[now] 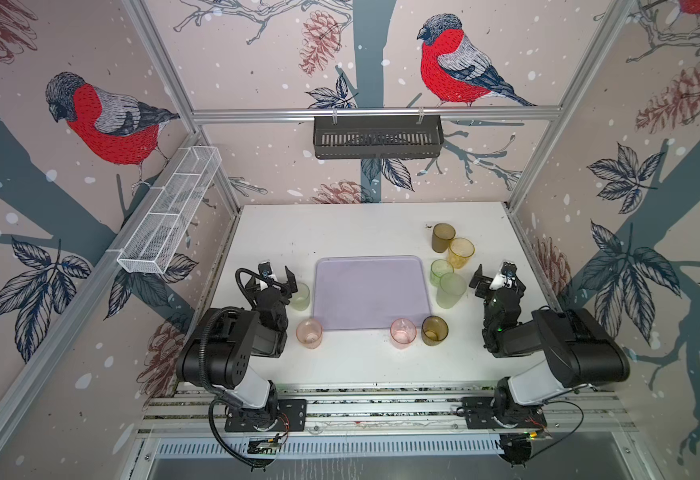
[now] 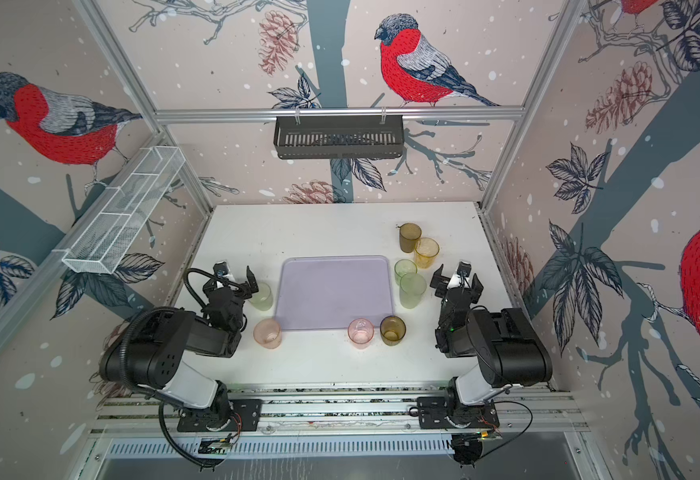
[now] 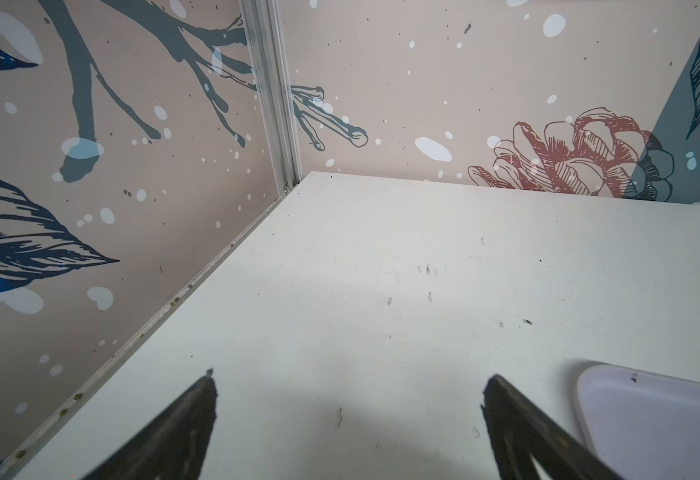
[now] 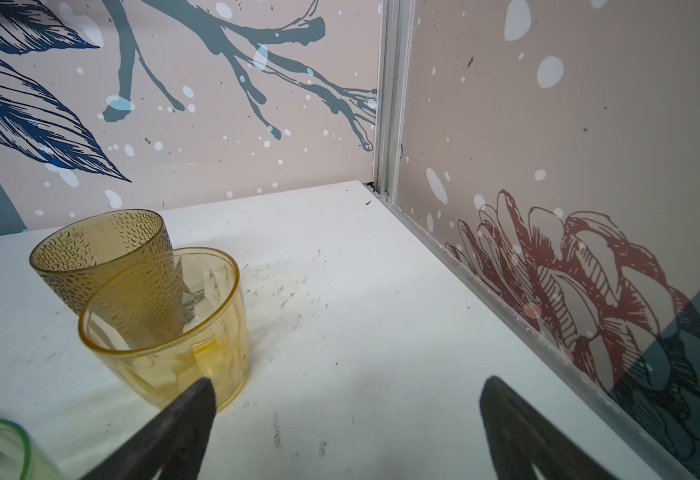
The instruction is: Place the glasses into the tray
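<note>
Left pincer (image 1: 271, 280) and right pincer (image 1: 497, 279) both gape empty; the pale green glass (image 1: 300, 297) stands upright just beside the left one, between it and the tray (image 1: 371, 291).

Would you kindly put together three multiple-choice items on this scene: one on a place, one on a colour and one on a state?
1. Where does the yellow glass stand?
A. On the table, past the tray's far right corner, beside a dark olive glass.
B. Inside the tray.
C. Stacked inside the dark olive glass.

2. What colour is the glass beside the tray's left edge?
A. Pink.
B. Amber.
C. Pale frosted green.

3. In what state is the right gripper?
A. Shut on a glass.
B. Open, holding nothing.
C. Shut and empty.

Answers:
1 A: both top views show it upright on the white surface, next to the olive one.
2 C: its wall looks milky green in both top views.
3 B: the right wrist view shows bare table between the spread fingers.
</note>
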Motion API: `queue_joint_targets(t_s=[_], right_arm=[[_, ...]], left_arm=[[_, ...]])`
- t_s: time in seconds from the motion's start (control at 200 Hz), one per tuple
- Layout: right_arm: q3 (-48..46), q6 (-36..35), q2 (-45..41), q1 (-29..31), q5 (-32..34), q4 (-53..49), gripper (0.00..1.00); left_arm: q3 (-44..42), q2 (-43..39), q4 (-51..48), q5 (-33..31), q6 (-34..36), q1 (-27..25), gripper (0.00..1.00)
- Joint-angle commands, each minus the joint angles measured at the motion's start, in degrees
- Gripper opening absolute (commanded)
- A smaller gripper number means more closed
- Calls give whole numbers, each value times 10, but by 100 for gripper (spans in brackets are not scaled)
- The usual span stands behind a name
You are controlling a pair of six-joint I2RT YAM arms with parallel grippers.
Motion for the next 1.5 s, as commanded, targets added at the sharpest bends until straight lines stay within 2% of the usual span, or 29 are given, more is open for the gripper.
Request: queue_joint_targets(t_s=[0.0,1.496], right_arm=[[0,-1,0,0,5,22,100],[4,5,-3,-11,-17,11,100]], left_arm=[[1,0,38,2,4,0,99],[1,-1,37,3,4,0,99]])
